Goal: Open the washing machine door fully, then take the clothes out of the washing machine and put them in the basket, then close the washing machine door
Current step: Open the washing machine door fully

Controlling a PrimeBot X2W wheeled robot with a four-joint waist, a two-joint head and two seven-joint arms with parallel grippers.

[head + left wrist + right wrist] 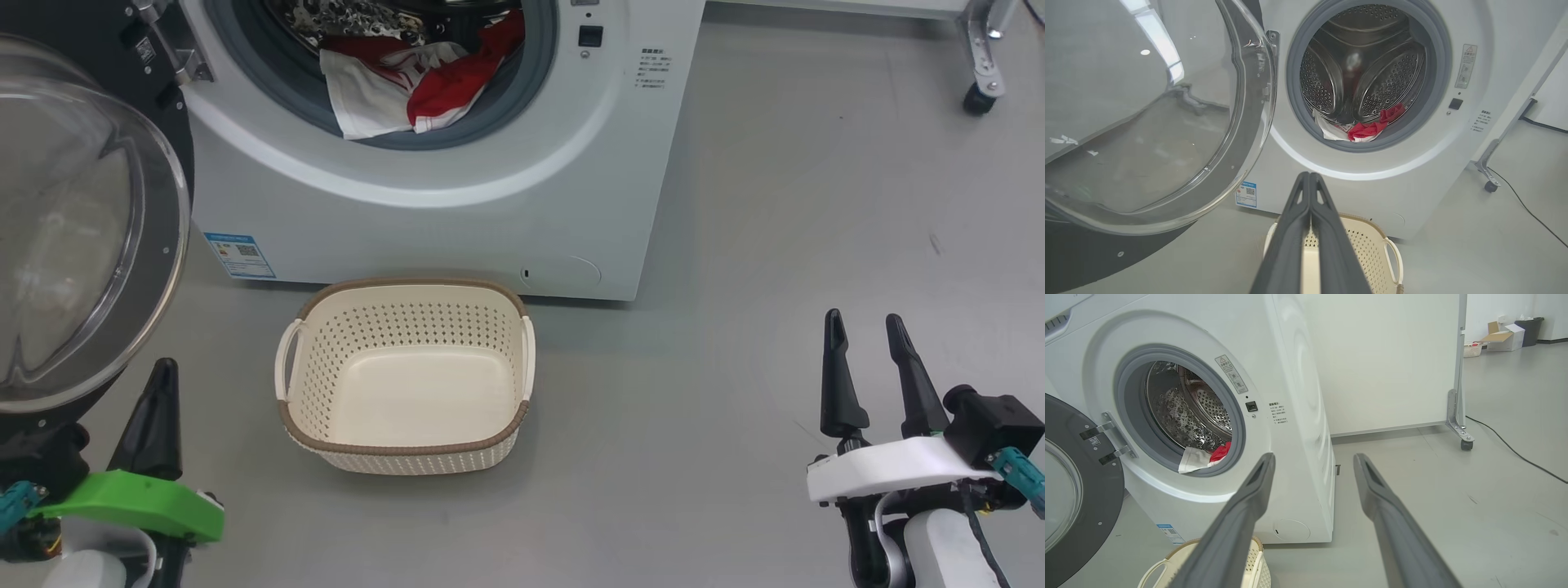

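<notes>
The door [82, 245] is swung wide, but the clothes [408, 82] are left in the mouth of the washer [424, 212], the basket [408, 286] before it unfilled; nothing is held by the pressed-together left jaws or the wide-spread right jaws.

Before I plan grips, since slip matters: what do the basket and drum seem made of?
The basket: probably moulded plastic, matte cream, perforated walls, brown woven-look rim. The drum: likely polished steel, mirror reflections and punched holes.

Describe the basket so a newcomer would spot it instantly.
Find the white washing machine, its round door swung open. On the grey floor just before it sits the basket: cream perforated plastic, brown rim, two loop handles, nothing inside.
</notes>
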